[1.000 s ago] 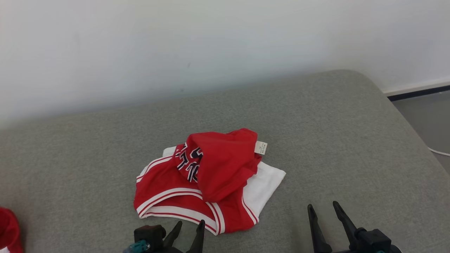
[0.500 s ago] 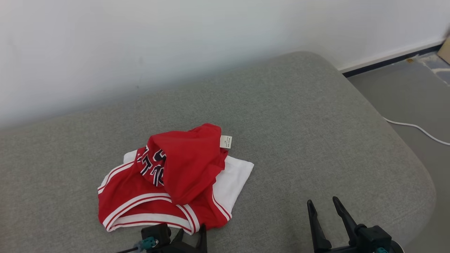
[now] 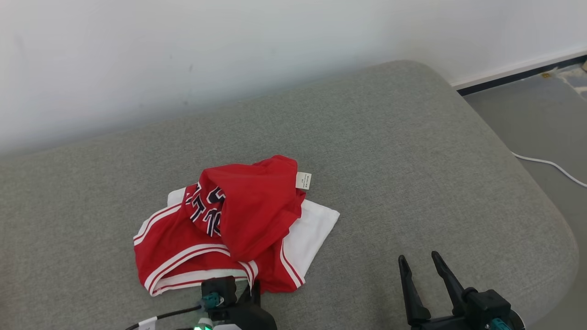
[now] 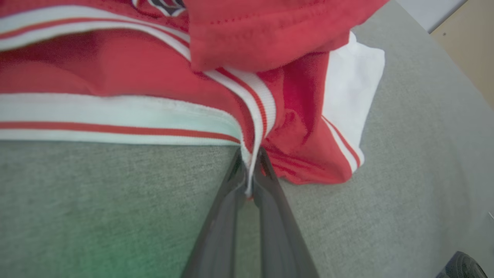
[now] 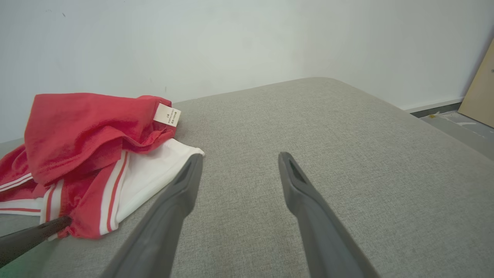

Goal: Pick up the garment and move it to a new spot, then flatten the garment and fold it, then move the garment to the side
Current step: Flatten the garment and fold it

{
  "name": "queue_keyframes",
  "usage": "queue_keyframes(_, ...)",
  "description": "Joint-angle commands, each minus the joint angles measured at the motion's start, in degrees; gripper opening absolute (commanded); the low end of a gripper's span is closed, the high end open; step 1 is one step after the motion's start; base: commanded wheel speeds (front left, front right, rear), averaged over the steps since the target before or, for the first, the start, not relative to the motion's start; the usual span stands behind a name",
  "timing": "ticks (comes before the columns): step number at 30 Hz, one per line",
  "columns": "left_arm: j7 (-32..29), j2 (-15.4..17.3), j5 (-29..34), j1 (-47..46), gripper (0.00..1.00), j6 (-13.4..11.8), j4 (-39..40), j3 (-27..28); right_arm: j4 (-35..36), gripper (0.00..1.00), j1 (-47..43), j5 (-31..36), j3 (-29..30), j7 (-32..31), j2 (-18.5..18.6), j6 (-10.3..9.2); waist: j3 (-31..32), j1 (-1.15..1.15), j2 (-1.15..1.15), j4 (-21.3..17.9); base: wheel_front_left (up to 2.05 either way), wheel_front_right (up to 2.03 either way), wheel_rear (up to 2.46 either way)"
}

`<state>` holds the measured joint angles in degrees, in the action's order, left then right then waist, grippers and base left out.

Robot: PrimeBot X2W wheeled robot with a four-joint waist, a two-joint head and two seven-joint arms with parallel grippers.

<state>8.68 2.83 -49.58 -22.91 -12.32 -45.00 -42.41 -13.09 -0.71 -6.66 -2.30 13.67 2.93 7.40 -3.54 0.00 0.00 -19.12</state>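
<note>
The garment [image 3: 238, 224] is a crumpled red piece with white striped trim, dark lettering and a white label, lying on the grey cushion [image 3: 390, 151]. My left gripper [image 3: 253, 289] sits at the garment's near edge, shut on the striped white hem; the left wrist view shows the hem [image 4: 247, 154] pinched between the two fingers. The garment [image 5: 88, 154] lies left of my right gripper [image 5: 239, 158] in the right wrist view. My right gripper [image 3: 418, 261] stands open over bare cushion to the garment's right, nothing between its fingers.
A white wall [image 3: 229, 55] backs the cushion. The cushion's rounded right edge drops to a grey floor [image 3: 541, 110] with a white cable [image 3: 550, 165]. A tan board [image 5: 480, 92] leans at the far right.
My left gripper has gone forward onto the garment's near hem and shut on it. The head camera turned, shifting the whole picture. The right gripper stays open.
</note>
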Motion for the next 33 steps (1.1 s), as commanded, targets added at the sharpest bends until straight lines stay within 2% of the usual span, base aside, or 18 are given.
queue_keyframes(1, 1.5, 0.1, -0.7, -1.2, 0.0, -0.1, -0.7, -0.2, -0.1, 1.0, 0.5, -0.5, 0.0, 0.3, -0.1, 0.17, -0.1, 0.0, 0.0, 0.7, 0.0, 0.0, 0.0)
queue_keyframes(6, 5.4, 0.3, -0.8, -4.8, 0.0, 0.1, 0.1, 2.3, -0.5, 1.0, 0.2, -1.0, 0.4, 0.5, -0.1, 0.17, 0.2, 0.0, 0.0, 2.2, 0.0, 0.0, 0.0)
queue_keyframes(13, 6.4, 1.6, 2.2, -13.6, 0.0, 2.3, 9.7, 5.3, -1.0, 1.0, -0.3, -1.8, 0.8, 0.8, -0.1, 0.18, 1.3, 0.0, 0.0, 3.9, 0.0, 0.0, 0.0)
queue_keyframes(18, 4.3, 1.6, 5.2, -23.6, 0.0, 3.3, 13.5, 3.5, -1.5, 1.0, 0.0, -2.3, 0.0, 1.0, -0.1, 0.18, 2.0, 0.0, 0.0, 3.6, 0.0, 0.0, 0.0)
queue_keyframes(25, 3.2, 0.3, 7.3, -35.9, 0.0, 4.7, 14.4, 0.7, -2.6, 1.0, 0.9, -3.0, -1.7, 1.1, -0.1, 0.18, 2.5, 0.0, 0.0, 0.7, 0.0, 0.0, 0.0)
queue_keyframes(30, 4.0, 0.1, 6.1, -40.3, 0.0, 5.3, 14.2, -0.1, -3.2, 1.0, 0.9, -3.3, -2.2, 1.3, -0.1, 0.18, 2.3, 0.0, 0.0, -0.6, 0.0, 0.0, 0.0)
queue_keyframes(33, 5.0, 0.0, 2.7, -42.2, 0.0, 5.7, 16.5, -1.1, -3.3, 1.0, 1.0, -3.4, -2.3, 1.4, -0.1, 0.18, 1.9, 0.0, 0.0, -1.1, 0.0, 0.0, 0.0)
